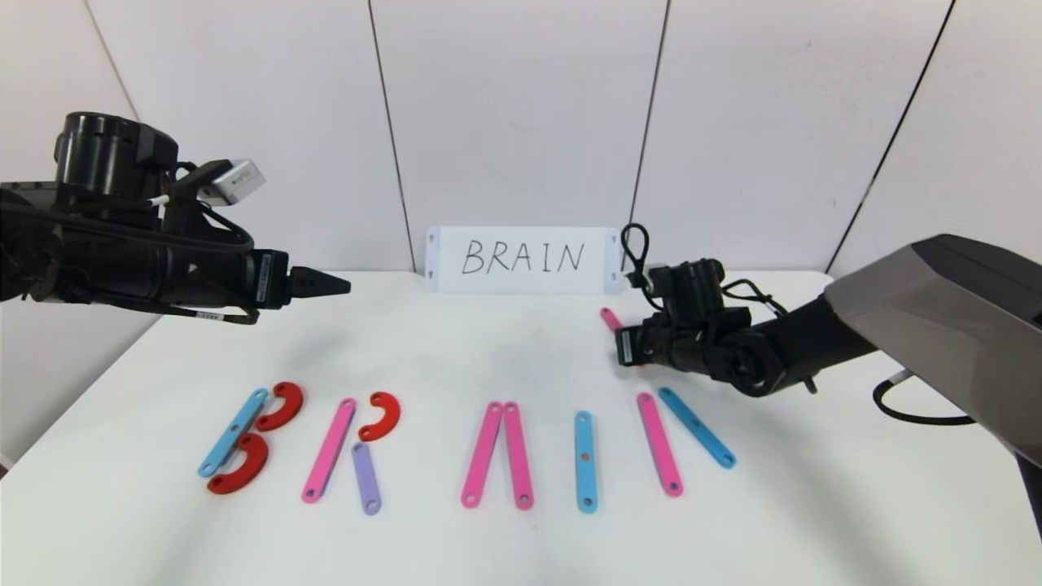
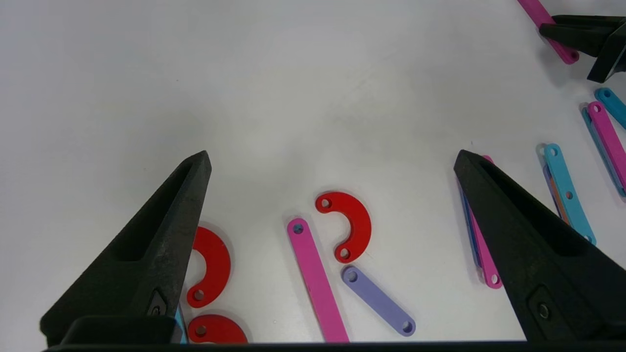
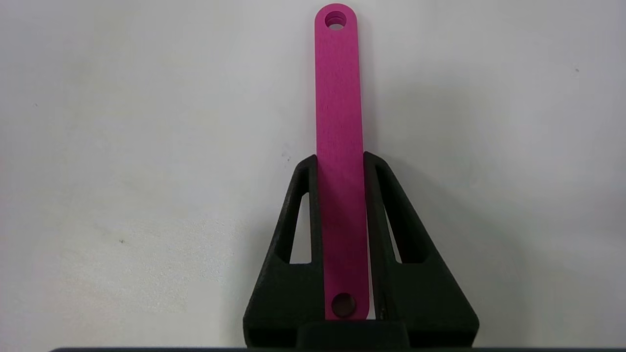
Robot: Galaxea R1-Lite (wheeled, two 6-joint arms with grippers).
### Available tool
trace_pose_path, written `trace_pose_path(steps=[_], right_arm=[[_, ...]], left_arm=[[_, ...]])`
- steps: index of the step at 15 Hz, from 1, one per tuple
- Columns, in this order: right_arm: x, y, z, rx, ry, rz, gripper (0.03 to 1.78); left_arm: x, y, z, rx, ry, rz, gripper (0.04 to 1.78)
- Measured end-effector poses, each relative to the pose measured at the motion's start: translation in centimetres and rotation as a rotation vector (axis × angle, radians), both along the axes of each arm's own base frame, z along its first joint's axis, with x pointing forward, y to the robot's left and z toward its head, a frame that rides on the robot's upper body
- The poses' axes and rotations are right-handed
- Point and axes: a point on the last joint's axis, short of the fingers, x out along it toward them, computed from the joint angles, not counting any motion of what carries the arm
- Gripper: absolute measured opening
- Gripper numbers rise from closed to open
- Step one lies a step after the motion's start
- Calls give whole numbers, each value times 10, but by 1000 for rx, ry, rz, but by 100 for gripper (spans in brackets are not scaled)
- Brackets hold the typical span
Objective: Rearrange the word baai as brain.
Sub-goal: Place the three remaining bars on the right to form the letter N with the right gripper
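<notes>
The letters lie in a row near the table's front. B is a blue strip [image 1: 233, 431] with two red arcs [image 1: 281, 405]. R is a pink strip [image 1: 329, 449], a red arc [image 1: 381, 415] and a purple strip [image 1: 365, 478]. A is two pink strips [image 1: 482, 454]. I is a blue strip [image 1: 585, 461]. At the right lie a pink strip [image 1: 659, 443] and a blue strip [image 1: 696, 427]. My right gripper [image 1: 623, 330] is behind them, shut on another pink strip [image 3: 337, 88] low over the table. My left gripper [image 2: 332, 156] is open and empty, raised above the R [image 2: 352, 230].
A white card [image 1: 521, 259] with handwritten BRAIN stands at the back centre against the wall. The right arm's cable [image 1: 912, 407] lies at the table's right edge. The table [image 1: 505, 350] is bare between the card and the letters.
</notes>
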Motion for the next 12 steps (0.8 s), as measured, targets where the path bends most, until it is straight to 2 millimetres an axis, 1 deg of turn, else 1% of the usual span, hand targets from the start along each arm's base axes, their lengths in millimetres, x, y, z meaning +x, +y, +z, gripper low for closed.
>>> trace_pose_path(steps=[2,6,9,12], right_arm=[[-4,-4,9,4,-10,-7,29],[-23,-13,32,15,-35,-11,29],[-47,-26,46,35,-27,-35,29],[-74,-47,49,32,6,-71,29]], left_arm=[[0,0,0,0,1,0,174],[1,0,-1,0,2,0,174],[1,0,-1,0,2,-1,174],[1,0,-1,-1,2,-1,174]])
